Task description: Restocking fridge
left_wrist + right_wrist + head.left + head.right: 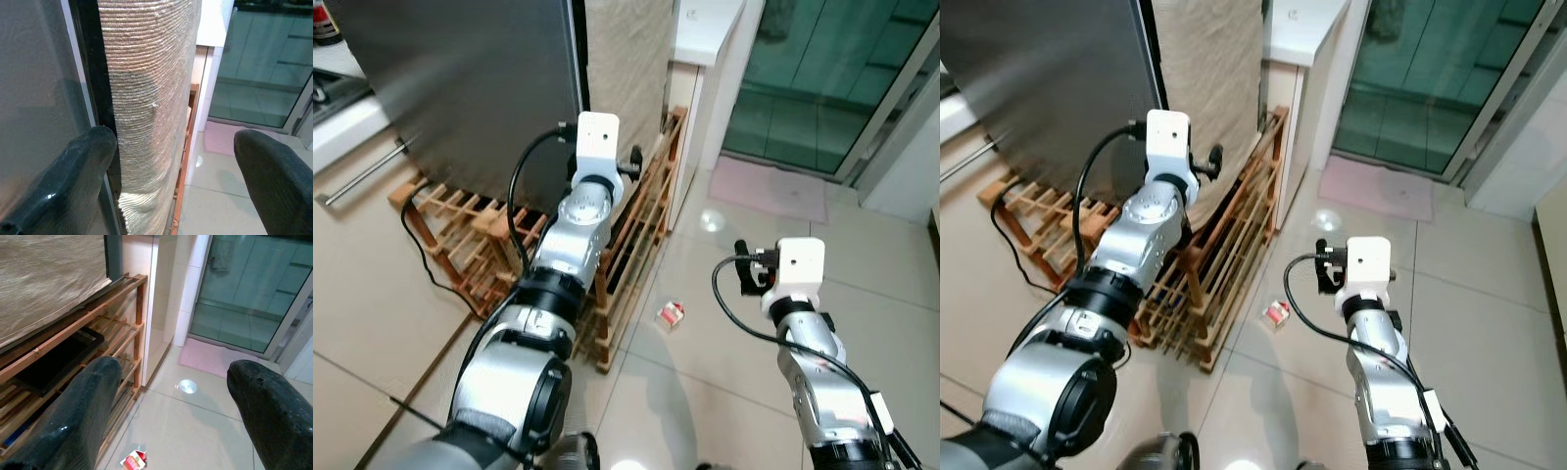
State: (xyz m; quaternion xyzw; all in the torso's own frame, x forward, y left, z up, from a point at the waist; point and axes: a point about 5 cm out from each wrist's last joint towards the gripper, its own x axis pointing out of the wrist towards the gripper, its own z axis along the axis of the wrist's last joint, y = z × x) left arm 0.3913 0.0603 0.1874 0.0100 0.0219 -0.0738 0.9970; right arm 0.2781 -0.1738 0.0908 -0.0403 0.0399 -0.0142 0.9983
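While reaching toward fridge (460, 88):
Left claw (171, 161): spreading wide, nearing door edge by woven cloth (146, 98).
Right claw (181, 406): spreading, hovering over floor (724, 372).
Small carton (671, 313): lying beside wooden rack (626, 245).

Home kitchen: steel fridge (460, 88), tiled floor (862, 264).

No text is legible; the small red-and-white packet (671, 313) on the floor is too blurred.
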